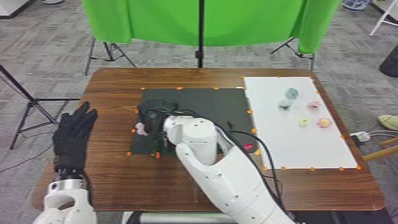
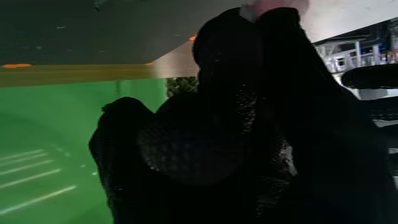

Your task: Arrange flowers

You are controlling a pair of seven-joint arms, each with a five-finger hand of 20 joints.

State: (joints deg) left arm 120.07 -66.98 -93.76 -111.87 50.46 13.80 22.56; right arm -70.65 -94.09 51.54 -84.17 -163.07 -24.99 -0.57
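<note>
- Head view: the left hand rests over the table near its left side, apart from the flowers, its fingers straight and slightly spread, pointing away from the robot.
- Head view: the right hand is over the left part of the dark mat, with a pale pink flower right by it at the mat's left side.
- Head view: a small red spot shows at the mat's lower right, near the right arm's cables.
- Head view: on the white sheet, right of the mat, are two teal flowers, a pink flower, a yellow flower and a peach flower, set apart from one another.
- Head view: a green cloth hangs beyond the table.
- Right wrist view: the pale pink flower is right by the right hand's fingertips; the left hand's dark fingers are farther off.
</note>
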